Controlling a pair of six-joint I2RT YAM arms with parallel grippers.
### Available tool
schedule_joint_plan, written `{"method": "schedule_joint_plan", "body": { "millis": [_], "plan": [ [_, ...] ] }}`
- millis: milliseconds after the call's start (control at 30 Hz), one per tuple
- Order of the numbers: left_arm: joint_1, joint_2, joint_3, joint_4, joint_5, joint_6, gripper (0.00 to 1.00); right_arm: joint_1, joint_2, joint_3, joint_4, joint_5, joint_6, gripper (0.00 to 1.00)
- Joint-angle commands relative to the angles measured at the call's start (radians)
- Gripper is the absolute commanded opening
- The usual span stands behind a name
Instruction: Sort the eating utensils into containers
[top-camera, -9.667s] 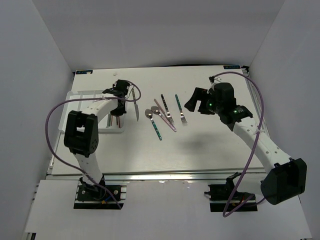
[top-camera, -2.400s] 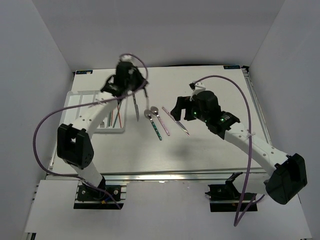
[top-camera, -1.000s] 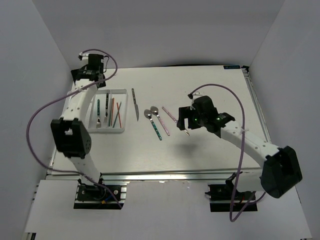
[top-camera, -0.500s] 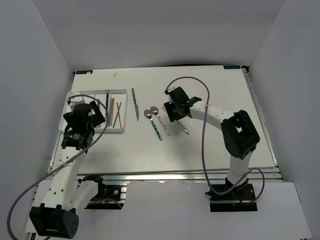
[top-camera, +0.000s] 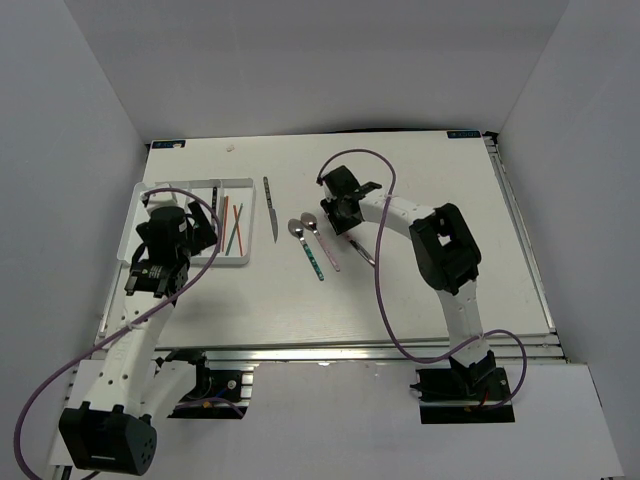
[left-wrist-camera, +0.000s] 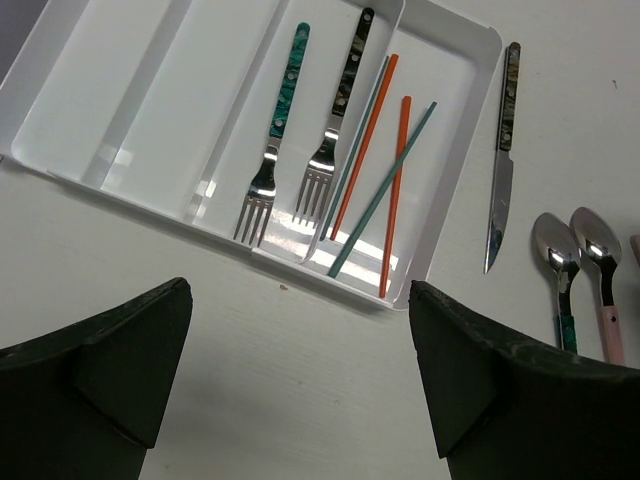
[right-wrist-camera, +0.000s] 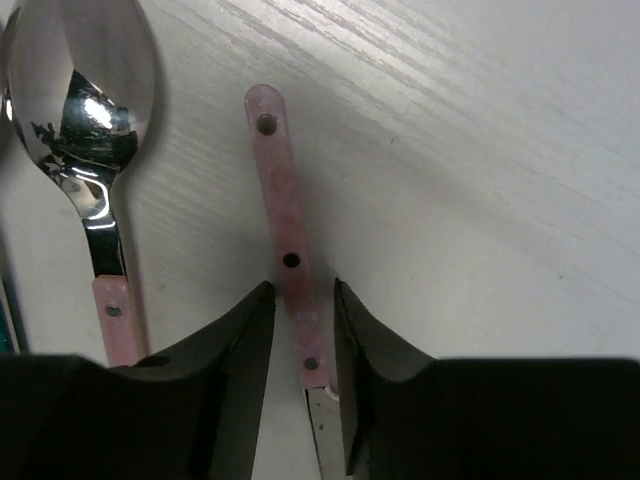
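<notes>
My right gripper (right-wrist-camera: 303, 290) is down at the table, astride the pink-handled knife (right-wrist-camera: 275, 170). Its jaws stand narrow, with a thin gap on each side of the handle. From above, this gripper (top-camera: 340, 212) is right of the two spoons. The pink-handled spoon (right-wrist-camera: 95, 150) lies just left of the knife. My left gripper (left-wrist-camera: 300, 300) hangs wide open and holds nothing, above the table short of the white tray (left-wrist-camera: 100, 90). The tray holds a teal-handled fork (left-wrist-camera: 285, 100), a dark-handled fork (left-wrist-camera: 345, 85), red chopsticks (left-wrist-camera: 365, 140) and green chopsticks (left-wrist-camera: 385, 185).
A dark-handled knife (left-wrist-camera: 503, 150) lies on the table right of the tray. Beyond it lie a teal-handled spoon (left-wrist-camera: 555, 260) and the pink-handled spoon (left-wrist-camera: 597, 265). The tray's left compartments (left-wrist-camera: 150, 60) hold nothing. White walls enclose the table.
My right gripper has come down over the pink-handled knife and its jaws have narrowed round the handle. My left arm has swung back from the far side of the tray to its near side.
</notes>
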Motion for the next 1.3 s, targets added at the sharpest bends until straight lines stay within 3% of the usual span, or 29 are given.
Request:
{"method": "schedule_joint_plan", "body": {
  "millis": [0,33,100,133,200,267,333,467,533,700,900,1033,1133,1167,1267],
  "plan": [
    [-0.005,-0.005,0.005,0.026,0.039,-0.004,0.98,-0.017,0.037,0.01,-0.034,-0.018,-0.018,0.34],
    [-0.005,-0.005,0.003,0.027,0.049,-0.004,0.98,-0.018,0.041,0.0,-0.037,-0.022,-0.017,0.21],
    [-0.005,0.007,0.003,0.038,0.11,-0.014,0.98,-0.018,0.041,-0.016,-0.047,-0.039,-0.018,0.1],
    [-0.005,0.015,0.003,0.044,0.151,-0.018,0.98,-0.018,0.037,-0.022,-0.048,-0.041,-0.017,0.0],
    [-0.005,0.044,-0.003,0.081,0.248,-0.071,0.98,-0.018,-0.008,-0.045,-0.054,-0.024,0.0,0.0],
    [-0.011,0.07,-0.018,0.171,0.451,-0.134,0.98,-0.024,-0.057,-0.068,-0.062,0.007,0.079,0.0],
    [-0.08,0.114,-0.043,0.298,0.536,-0.256,0.98,-0.03,-0.155,-0.094,-0.062,0.013,0.15,0.0],
    [-0.319,0.218,-0.006,0.458,0.466,-0.409,0.98,-0.03,-0.417,-0.302,0.08,-0.112,0.288,0.0],
    [-0.356,0.263,0.003,0.57,0.475,-0.457,0.98,-0.03,-0.501,-0.379,0.165,-0.182,0.325,0.0],
    [-0.491,0.357,0.043,0.642,0.38,-0.552,0.98,-0.014,-0.727,-0.587,0.292,-0.337,0.419,0.0],
    [-0.577,0.472,0.1,0.699,0.349,-0.581,0.91,0.01,-0.861,-0.66,0.392,-0.472,0.443,0.0],
    [-0.602,0.512,0.126,0.709,0.349,-0.584,0.74,0.028,-0.888,-0.658,0.394,-0.493,0.449,0.0],
    [-0.615,0.539,0.14,0.681,0.349,-0.584,0.47,0.03,-0.921,-0.663,0.412,-0.486,0.459,0.0],
    [-0.618,0.541,0.138,0.678,0.348,-0.586,0.3,0.029,-0.927,-0.658,0.409,-0.473,0.457,0.0],
    [-0.623,0.544,0.146,0.658,0.352,-0.572,0.0,0.03,-0.927,-0.657,0.409,-0.463,0.456,0.0]
  ]
}}
